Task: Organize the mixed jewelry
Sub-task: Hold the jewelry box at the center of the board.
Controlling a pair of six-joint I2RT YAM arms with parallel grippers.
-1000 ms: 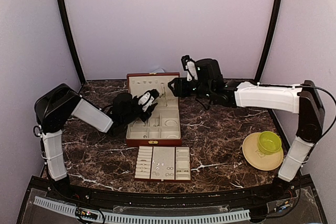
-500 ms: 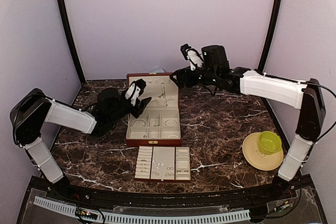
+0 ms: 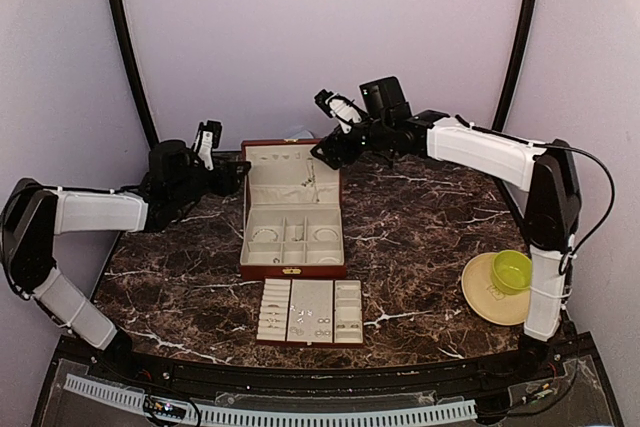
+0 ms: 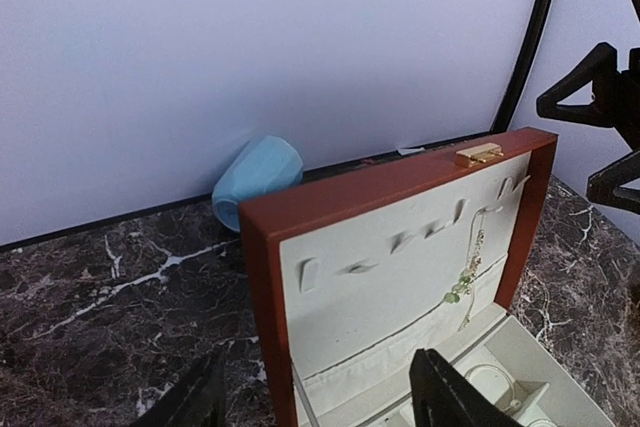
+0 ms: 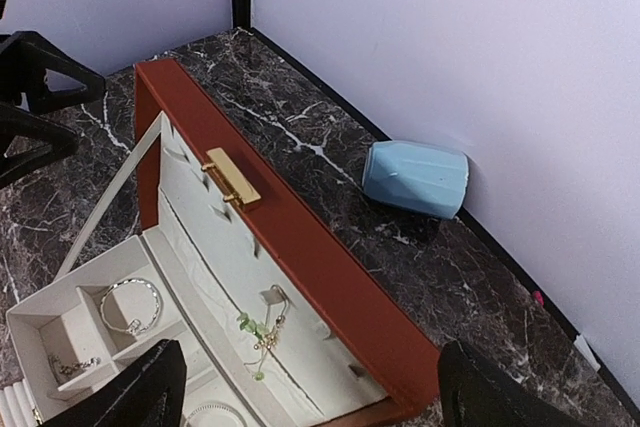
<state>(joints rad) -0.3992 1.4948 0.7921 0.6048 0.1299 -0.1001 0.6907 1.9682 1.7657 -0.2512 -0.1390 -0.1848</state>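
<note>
Item one, nearest you: cream-lined removable tray (image 3: 308, 310), flat on the dark marble table (image 3: 420, 247), holding most of the tiny silver and gold jewelry pieces (image 3: 322, 325).

Item two: red-brown wooden jewelry box (image 3: 292, 219), lid upright, a thin bangle (image 5: 132, 302) in one compartment and a green-beaded chain (image 4: 463, 285) on the lid lining.

Item three: left gripper (image 3: 212, 147) and right gripper (image 3: 332, 117), both released and empty (flanking the lid). Descend vertically onto one piece; you risk scattering its neighbours otherwise.
</note>
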